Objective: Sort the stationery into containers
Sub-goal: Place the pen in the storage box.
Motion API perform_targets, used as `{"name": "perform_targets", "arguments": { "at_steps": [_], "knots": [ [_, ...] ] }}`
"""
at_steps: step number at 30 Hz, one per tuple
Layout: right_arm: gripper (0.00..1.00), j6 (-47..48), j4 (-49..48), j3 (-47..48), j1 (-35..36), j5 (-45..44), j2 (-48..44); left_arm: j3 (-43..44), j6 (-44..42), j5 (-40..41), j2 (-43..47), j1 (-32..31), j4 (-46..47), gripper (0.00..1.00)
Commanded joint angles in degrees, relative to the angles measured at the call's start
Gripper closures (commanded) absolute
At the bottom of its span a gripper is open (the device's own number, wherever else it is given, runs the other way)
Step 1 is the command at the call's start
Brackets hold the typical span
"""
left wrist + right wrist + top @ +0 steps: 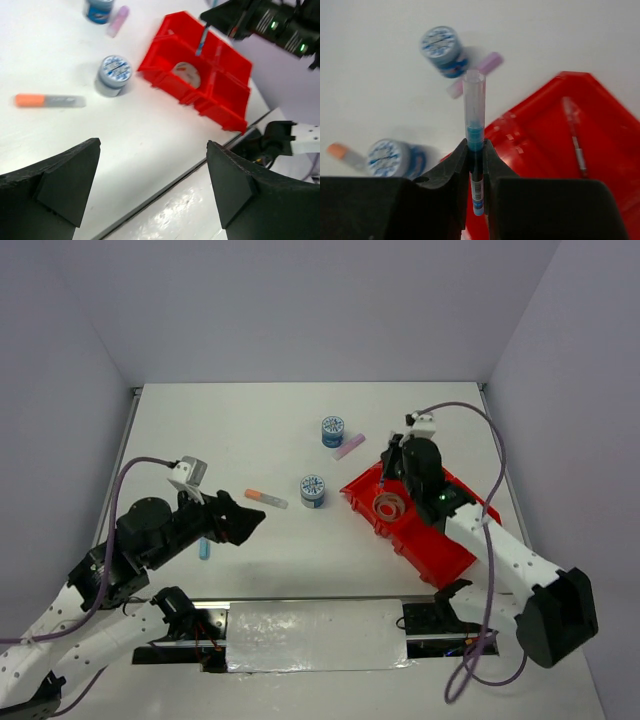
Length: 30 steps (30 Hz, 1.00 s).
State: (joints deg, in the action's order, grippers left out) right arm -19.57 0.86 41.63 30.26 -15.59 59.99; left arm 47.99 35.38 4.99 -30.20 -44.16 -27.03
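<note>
My right gripper (475, 147) is shut on a blue pen (474, 107) and holds it upright over the far corner of the red compartment tray (600, 150); the top view also shows this gripper (392, 462) there. A clear tape ring (388, 507) and a thin red pen (574, 137) lie in the tray (455, 555). Two blue-white jars (333, 431) (313, 490), a pink stick (349, 447) and an orange-tipped marker (266, 499) lie on the table. A light blue pen (204, 548) lies beside my left gripper (252, 521), which is open and empty (152, 185).
The table's near edge has a metal strip (315, 635) between the arm bases. Grey walls close in the back and sides. The right arm's cable (490, 430) loops above the tray.
</note>
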Motion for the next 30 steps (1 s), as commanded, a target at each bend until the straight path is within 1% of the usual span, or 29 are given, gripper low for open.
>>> {"name": "perform_targets", "arguments": {
  "at_steps": [1,4,5,7,8,10,12,15,16,17,18,19,24,26,27,30],
  "knots": [
    [1.0,3.66,8.1,6.53,-8.78,-3.65,6.36,3.6,-0.38,7.67,1.1,0.04,-13.76,0.01],
    [1.0,4.71,8.89,9.96,-12.93,-7.07,11.46,0.98,-2.15,4.6,4.44,0.04,-10.69,0.01],
    [1.0,5.15,8.98,11.44,-13.29,-7.86,13.73,0.1,-2.5,1.11,5.14,0.04,-9.55,0.01],
    [1.0,6.82,9.07,12.77,-13.73,-11.19,15.94,-1.57,-3.56,-2.52,6.55,0.04,-6.74,0.01],
    [1.0,7.44,9.59,14.08,-13.91,-12.08,18.39,-1.75,-3.82,-3.58,6.73,0.04,-6.55,0.01],
    [1.0,8.06,10.3,15.15,-15.05,-13.32,20.42,-1.76,-4.09,-4.47,6.82,0.04,-6.63,0.01],
    [1.0,7.89,10.39,14.71,-16.19,-11.84,21.66,-1.93,-3.91,-4.47,6.99,0.04,-6.55,0.01],
    [1.0,7.0,7.67,11.03,-17.6,-8.23,17.2,-2.11,-4.17,-4.55,6.73,0.04,-6.11,0.01],
    [1.0,6.83,5.31,8.32,-17.69,-7.09,13.01,-2.11,-4.09,-4.55,6.64,0.04,-6.11,0.01],
    [1.0,6.74,4.77,7.25,-17.61,-6.82,10.79,-2.11,-4.09,-4.55,6.55,0.04,-6.11,0.01],
    [1.0,6.65,4.67,6.11,-17.6,-6.82,7.02,-2.11,-4.09,-4.55,6.47,0.04,-6.2,0.01],
    [1.0,6.3,5.02,5.84,-17.69,-6.82,5.33,-2.02,-3.83,-4.55,6.46,0.04,-6.46,0.01],
    [1.0,5.51,7.13,3.9,-17.69,-5.5,-5.29,-1.58,-2.25,0.88,8.13,0.13,-7.95,0.01],
    [1.0,5.07,9.84,4.42,-17.69,-5.23,-6.81,-1.23,-2.07,2.55,8.49,0.22,-8.65,0.01],
    [1.0,4.81,14.73,6.34,-17.69,-5.32,-7.33,-0.88,-2.06,4.22,8.31,0.22,-9.09,0.01],
    [1.0,5.77,20.65,8.03,-17.69,-3.22,-8.3,1.31,-2.06,8.17,7.26,0.22,-11.46,0.01]
  ]
}}
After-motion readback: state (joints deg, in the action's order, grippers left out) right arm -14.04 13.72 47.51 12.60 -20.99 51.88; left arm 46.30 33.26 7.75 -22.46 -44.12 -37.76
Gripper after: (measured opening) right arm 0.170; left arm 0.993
